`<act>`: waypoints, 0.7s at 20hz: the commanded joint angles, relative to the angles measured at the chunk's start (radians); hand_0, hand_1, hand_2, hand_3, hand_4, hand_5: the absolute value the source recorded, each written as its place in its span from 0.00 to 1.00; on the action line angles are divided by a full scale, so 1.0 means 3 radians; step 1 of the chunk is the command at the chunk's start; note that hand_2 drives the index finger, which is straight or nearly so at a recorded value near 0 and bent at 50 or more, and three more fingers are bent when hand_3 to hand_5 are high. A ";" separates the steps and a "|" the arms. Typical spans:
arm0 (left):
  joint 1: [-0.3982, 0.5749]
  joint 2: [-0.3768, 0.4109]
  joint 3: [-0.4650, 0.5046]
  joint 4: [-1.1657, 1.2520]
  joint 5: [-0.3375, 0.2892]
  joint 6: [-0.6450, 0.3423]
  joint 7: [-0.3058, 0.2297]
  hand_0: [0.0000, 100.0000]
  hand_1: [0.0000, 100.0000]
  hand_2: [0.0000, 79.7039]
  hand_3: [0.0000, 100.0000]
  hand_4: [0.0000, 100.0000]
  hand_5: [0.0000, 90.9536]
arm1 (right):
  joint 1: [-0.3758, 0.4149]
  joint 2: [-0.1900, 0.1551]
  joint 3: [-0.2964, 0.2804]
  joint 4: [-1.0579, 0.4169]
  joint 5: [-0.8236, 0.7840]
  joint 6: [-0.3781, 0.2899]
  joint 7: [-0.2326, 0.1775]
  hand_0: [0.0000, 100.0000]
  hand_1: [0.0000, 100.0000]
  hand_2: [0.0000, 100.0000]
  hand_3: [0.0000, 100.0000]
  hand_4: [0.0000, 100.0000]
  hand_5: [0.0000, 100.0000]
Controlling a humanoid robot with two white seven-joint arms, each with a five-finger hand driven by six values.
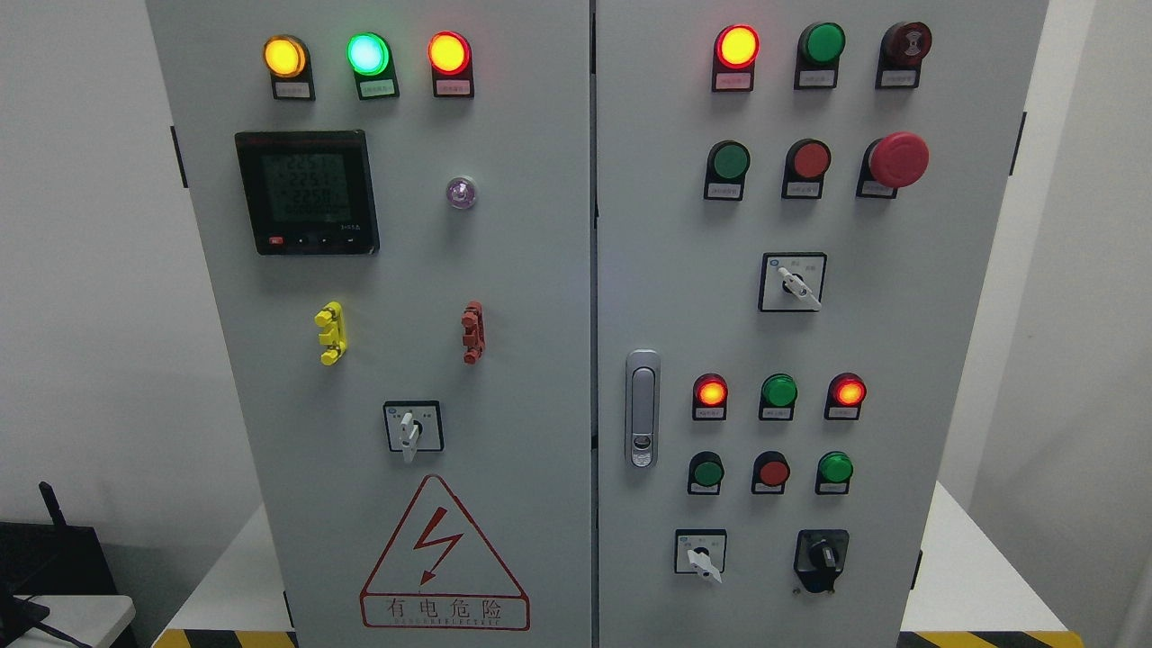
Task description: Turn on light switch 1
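A grey two-door electrical cabinet (pixel 540 297) fills the head view. The left door carries lit yellow (pixel 284 57), green (pixel 368 54) and red (pixel 448 52) lamps, a digital meter (pixel 306 193) and a rotary switch (pixel 412 427). The right door carries a lit red lamp (pixel 737 46), green and red push buttons (pixel 727 161), a red emergency stop (pixel 896 160), rotary switches (pixel 793 282) (pixel 700 552) and a black knob (pixel 821 558). No label marking switch 1 is readable. Neither hand is in view.
A door latch handle (pixel 642 409) sits on the right door's left edge. A yellow clip (pixel 331 333) and a red clip (pixel 472 332) sit on the left door. A high-voltage warning triangle (pixel 443 558) is below. A black router (pixel 54 558) sits at lower left.
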 commanded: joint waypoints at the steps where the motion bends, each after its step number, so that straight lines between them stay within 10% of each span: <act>1: 0.0220 0.0264 0.0204 -0.0625 0.0054 0.0001 0.0005 0.58 0.00 0.00 0.00 0.12 0.10 | -0.0003 0.0001 0.0056 0.0000 -0.0082 -0.0003 -0.0002 0.12 0.39 0.00 0.00 0.00 0.00; 14: 0.0323 0.0326 0.1308 -0.2134 0.0028 -0.0294 0.0015 0.60 0.00 0.00 0.27 0.32 0.11 | 0.0002 0.0001 0.0056 0.0000 -0.0082 -0.0003 -0.0002 0.12 0.39 0.00 0.00 0.00 0.00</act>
